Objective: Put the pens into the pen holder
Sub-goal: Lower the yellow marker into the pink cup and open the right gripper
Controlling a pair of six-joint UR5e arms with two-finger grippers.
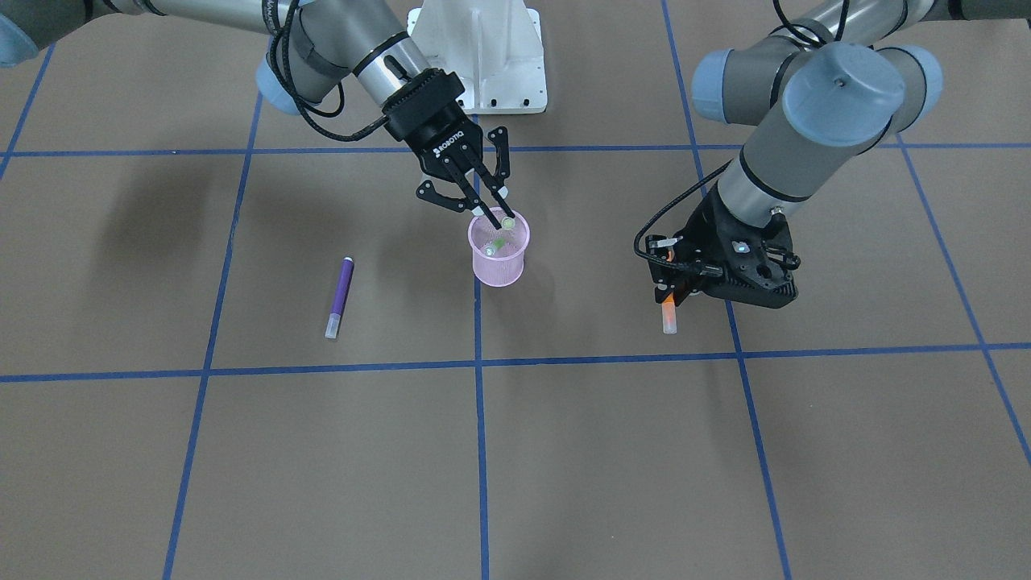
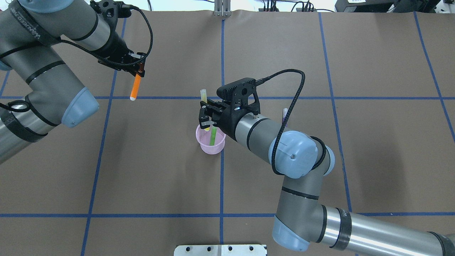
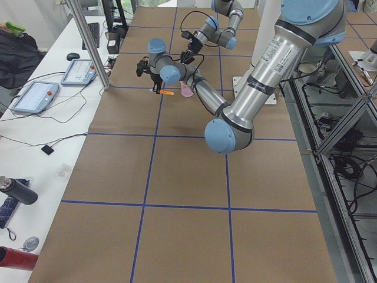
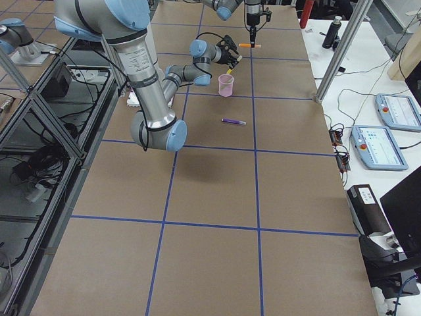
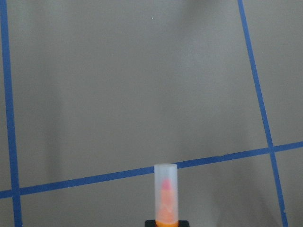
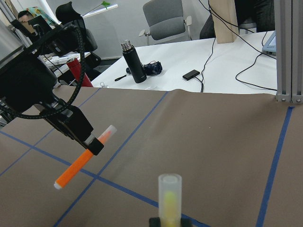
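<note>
1. Overhead exterior view: the right gripper (image 2: 208,121) pinches a slim yellow pen (image 2: 203,95) over the round pink wire-mesh cup (image 2: 209,148), which holds a green pen (image 2: 213,136).
2. The left gripper (image 2: 139,73) pinches an orange pen (image 2: 135,88), well apart from the cup.
3. A purple pen (image 1: 340,296) lies on the table (image 1: 564,451).

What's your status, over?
Right gripper shut on yellow pen over pen holder. Left gripper shut on orange pen. Green pen in; purple pen on table. Nothing blocking.

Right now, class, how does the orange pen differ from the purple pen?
Colour: one pen is orange, the other purple. The orange pen is clamped in the left gripper, while nothing touches the purple pen. The orange pen hangs in the air, and the purple pen lies flat on the table. Both have a pale, see-through cap end, and both are outside the holder.
</note>
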